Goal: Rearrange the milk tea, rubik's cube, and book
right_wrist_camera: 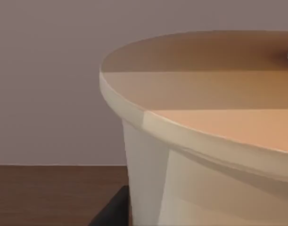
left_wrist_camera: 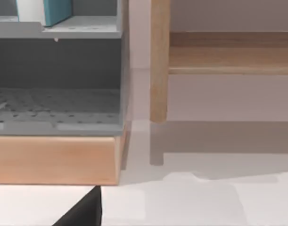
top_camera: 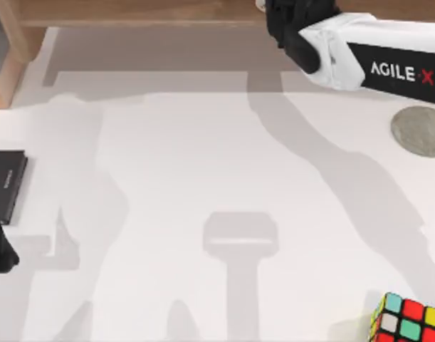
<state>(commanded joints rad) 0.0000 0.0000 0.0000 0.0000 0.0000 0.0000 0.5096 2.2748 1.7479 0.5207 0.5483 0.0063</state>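
Observation:
The milk tea, a cream-beige cup with a flat tan top, sits very close in the right wrist view with a dark finger against its side. My right gripper reaches over the wooden ledge at the table's far edge, shut on the cup. The rubik's cube rests at the front right corner of the table. In the left wrist view the book, teal with white pages, stands on the upper level of a grey shelf unit. My left arm stays at the left edge.
A flat grey disc lies at the right edge. A flat black book lies at the left edge beside my left arm. A wooden post and a wooden rail stand behind the table, and a wooden ledge runs along its back.

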